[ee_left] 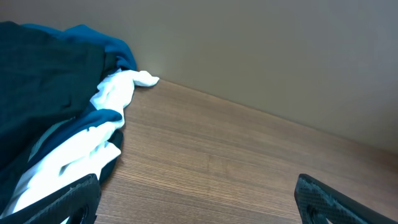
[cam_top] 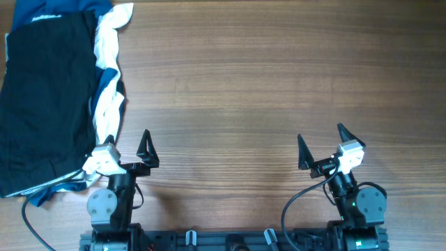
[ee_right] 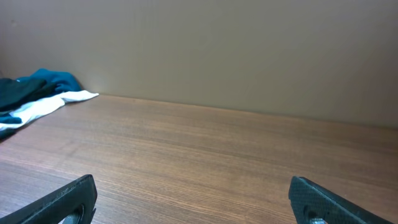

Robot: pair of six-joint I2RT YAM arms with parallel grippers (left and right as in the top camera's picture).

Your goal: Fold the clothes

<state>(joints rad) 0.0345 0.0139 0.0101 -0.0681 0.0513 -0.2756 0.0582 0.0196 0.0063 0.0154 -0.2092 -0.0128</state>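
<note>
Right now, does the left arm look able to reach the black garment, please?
Probably yes: the black garment lies uncovered, close beside the open left gripper. Only the white garment, a strip along its edge, lies partly between them, and it should be easy to pass over.

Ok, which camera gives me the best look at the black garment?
The overhead: the black garment lies spread atop the pile, nearly whole. The left wrist shows only part of it, close and oblique. The right wrist shows just a far sliver of the pile, colours unclear.
</note>
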